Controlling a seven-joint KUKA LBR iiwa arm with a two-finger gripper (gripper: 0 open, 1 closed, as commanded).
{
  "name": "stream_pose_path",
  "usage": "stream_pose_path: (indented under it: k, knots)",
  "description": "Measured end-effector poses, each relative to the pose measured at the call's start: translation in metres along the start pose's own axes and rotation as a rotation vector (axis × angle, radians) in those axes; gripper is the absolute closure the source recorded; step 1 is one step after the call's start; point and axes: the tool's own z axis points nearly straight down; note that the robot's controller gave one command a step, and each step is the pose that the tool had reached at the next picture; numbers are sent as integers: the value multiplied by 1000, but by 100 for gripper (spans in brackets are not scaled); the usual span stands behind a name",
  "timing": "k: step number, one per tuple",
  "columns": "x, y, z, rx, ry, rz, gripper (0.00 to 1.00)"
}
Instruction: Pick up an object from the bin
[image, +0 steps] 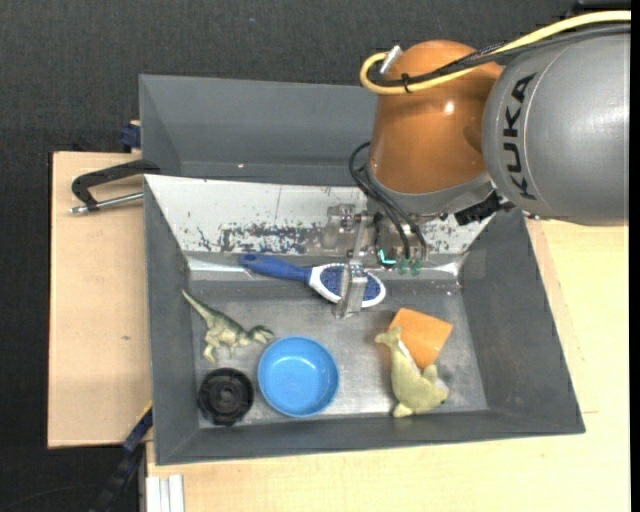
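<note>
Nearest you, by the bin's (170, 350) front left corner: a black round cap (224, 395), with a blue bowl (297, 375) just beside it along the front edge. A green toy dinosaur (225, 332) lies behind those, near the left wall. Toward the front right corner, a yellow-green soft toy (415, 385) touches an orange wedge (428, 335). A blue-handled brush (275, 268) lies along the back wall (head white and blue, at its right end). You see the claw (348, 295) down over that brush head, midway along the back wall. You cannot tell whether it is open or closed.
</note>
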Motion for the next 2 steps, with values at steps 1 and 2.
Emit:
stream_pose_path:
  k: [1, 2]
  knots:
    - [49, 34, 162, 1, 2, -271, 0]
    - [61, 42, 127, 1, -12, -554, 0]
